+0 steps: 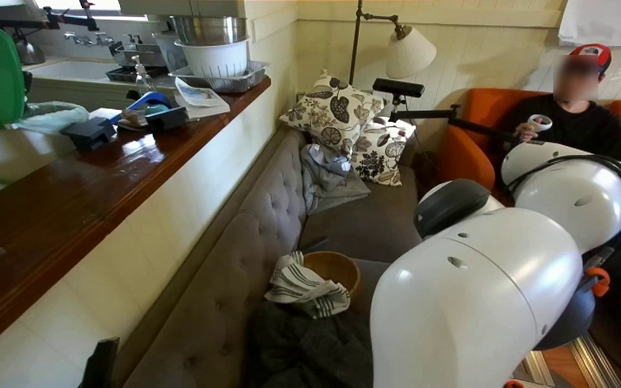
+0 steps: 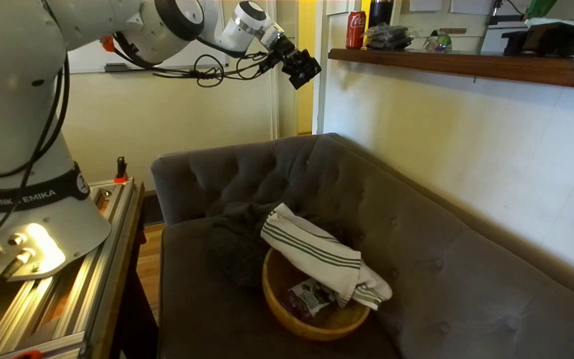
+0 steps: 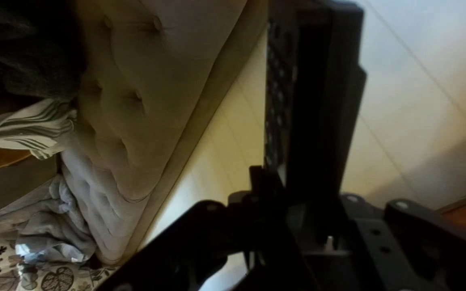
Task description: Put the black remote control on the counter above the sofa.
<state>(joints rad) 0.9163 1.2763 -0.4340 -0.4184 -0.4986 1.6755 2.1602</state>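
Grab looks done, gripper [image 3: 299,182] clamped on the black remote [image 3: 285,93] short of the front edge of the counter [image 1: 89,188], so placing's left.

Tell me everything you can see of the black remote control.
The black remote control is a long bar, plastic by its look, dotted with small buttons on the face turned left in the wrist view; their markings are too blurred to read. The jaws of the gripper are closed on its near end; its far end reaches that picture's top edge. Nothing else visibly touches it. It is held in the air, off the counter, with the pale wall behind it there.
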